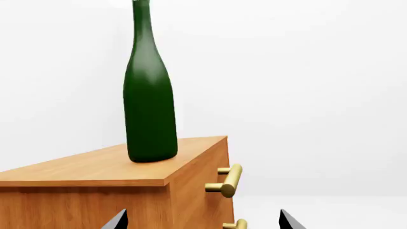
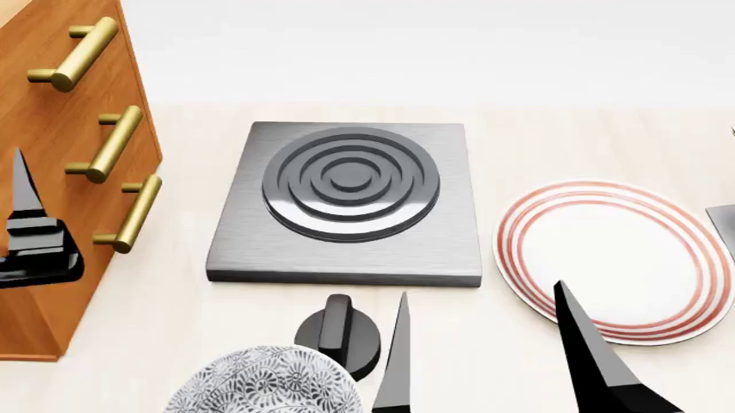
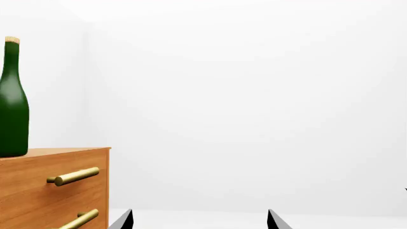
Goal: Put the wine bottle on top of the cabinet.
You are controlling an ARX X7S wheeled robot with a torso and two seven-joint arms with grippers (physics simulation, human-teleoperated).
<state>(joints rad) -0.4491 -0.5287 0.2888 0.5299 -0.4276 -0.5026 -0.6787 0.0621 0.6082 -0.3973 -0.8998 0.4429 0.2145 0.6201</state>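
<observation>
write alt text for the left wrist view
A dark green wine bottle stands upright on top of a reddish-brown wooden cabinet with brass handles, against a white background. The open left gripper's tips show below, holding nothing.

Dark green wine bottle [image 1: 150, 109], reddish-brown cabinet [image 1: 95, 169], red-ringed white plate [image 2: 608, 258], grey-patterned bowl [image 2: 264, 383]

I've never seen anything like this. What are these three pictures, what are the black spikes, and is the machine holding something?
It is a simulated two-armed robot. One picture looks down from its head; the other two come from cameras by each gripper. The black spikes are gripper fingers: the left gripper and right gripper are both open, holding nothing. The tall dark green glass wine bottle stands upright on the reddish-brown wooden cabinet. On the pale table lie a grey burner plate, a red-ringed white plate and a patterned bowl.
</observation>
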